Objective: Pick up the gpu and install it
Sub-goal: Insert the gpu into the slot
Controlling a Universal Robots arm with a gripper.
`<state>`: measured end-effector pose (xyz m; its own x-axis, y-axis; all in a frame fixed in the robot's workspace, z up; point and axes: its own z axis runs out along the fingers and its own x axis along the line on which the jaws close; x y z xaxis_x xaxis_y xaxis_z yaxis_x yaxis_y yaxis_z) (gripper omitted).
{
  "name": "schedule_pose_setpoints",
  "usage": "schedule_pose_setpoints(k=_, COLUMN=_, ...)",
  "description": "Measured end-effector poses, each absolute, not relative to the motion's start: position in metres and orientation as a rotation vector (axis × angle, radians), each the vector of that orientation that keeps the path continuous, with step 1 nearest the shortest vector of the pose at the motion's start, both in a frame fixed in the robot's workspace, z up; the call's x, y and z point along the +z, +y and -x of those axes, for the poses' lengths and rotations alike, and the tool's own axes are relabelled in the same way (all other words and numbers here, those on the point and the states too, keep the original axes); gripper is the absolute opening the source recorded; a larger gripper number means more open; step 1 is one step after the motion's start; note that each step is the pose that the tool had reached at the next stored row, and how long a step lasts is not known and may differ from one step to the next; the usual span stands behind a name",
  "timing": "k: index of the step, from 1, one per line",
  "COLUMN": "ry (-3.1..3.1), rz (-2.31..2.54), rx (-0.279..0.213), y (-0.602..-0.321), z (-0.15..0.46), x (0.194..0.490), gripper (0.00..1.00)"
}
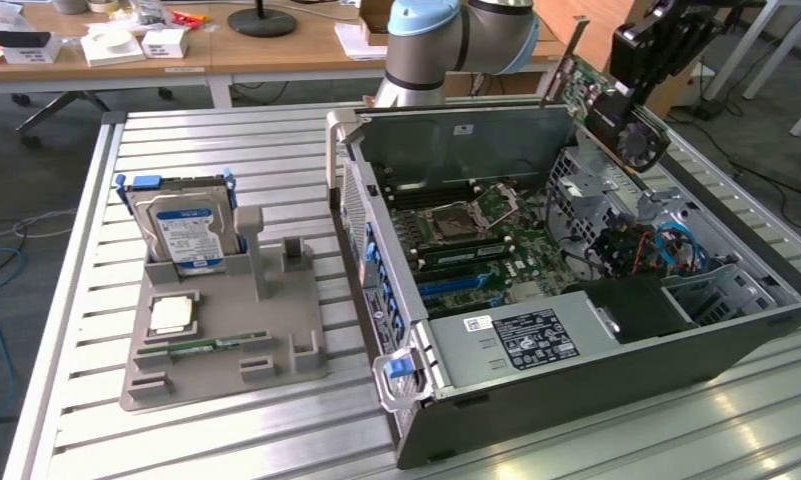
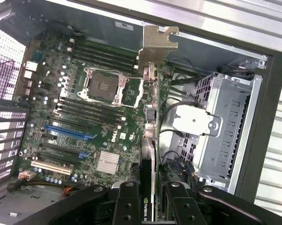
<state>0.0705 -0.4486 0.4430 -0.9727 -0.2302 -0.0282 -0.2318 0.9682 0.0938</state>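
Firstly, exterior view: the claw (image 1: 636, 70) is clamped on the graphics card (image 1: 627, 125) and holds it tilted in the air above the far right corner of the open computer case (image 1: 614, 390). The card's metal bracket (image 1: 562, 60) sticks upward. On the exterior view's left, a grey holder (image 1: 280, 360) carries a hard drive (image 1: 187, 235), well apart from the arm.

Wrist view: the card (image 2: 150, 122) appears edge-on, pinched between the two fingers (image 2: 126, 204). Its bracket (image 2: 157, 42) points toward the case's far wall. The motherboard (image 2: 84, 117) with its blue slots (image 2: 68, 132) lies beneath.

Judgement: the card is not yet seated, and it appears to run across the slots rather than along them. Doing this step well means facing the bracket toward the perforated rear panel (image 2: 9, 61), squaring the lower edge over a slot, and keeping clear of the drive cage (image 2: 225, 122).

The exterior view gives height and tilt. The wrist view gives alignment with the slots.
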Motion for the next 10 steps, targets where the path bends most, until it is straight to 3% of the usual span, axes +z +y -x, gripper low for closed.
schedule_pose_setpoints(k=10, ry=3.086, rz=0.494, rx=0.151, y=-0.4486, z=-0.0704, x=0.443, gripper=0.25)
